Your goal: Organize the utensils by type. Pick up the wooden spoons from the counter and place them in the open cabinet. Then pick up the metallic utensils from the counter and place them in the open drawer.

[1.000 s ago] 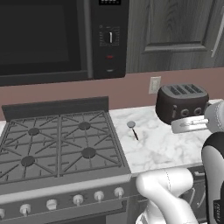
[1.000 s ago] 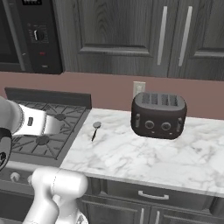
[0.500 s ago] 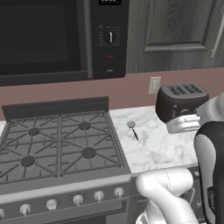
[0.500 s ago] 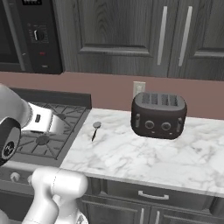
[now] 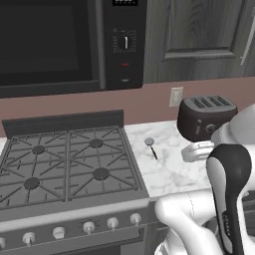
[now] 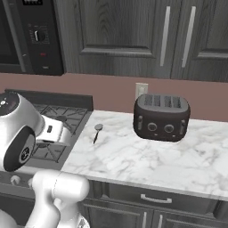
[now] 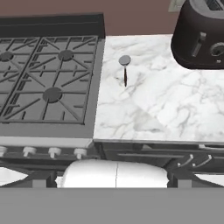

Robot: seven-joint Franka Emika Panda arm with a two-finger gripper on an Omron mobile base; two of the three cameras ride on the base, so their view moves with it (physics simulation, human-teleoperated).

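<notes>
- The jaws stand wide apart and hold nothing; the finger tips themselves are hard to make out in the hand view, which looks down from above the front edge of the desk.
- On the white marble desk lies one metallic utensil, with a round silver head and a thin dark handle.
- It lies flat, near the left edge of the desk, just beside the stove, its head toward the back wall and its handle toward the front.
- In the left base view the metallic utensil sits between the stove and the toaster, apart from both.
- The right base view shows the metallic utensil well left of the toaster, which stands upright at the back of the desk.
- An outlet sits on the wall behind the toaster.
- Dark cabinet doors with long grey handles hang above; they look closed, as far as I can tell.
- A microwave hangs over the stove.
</notes>
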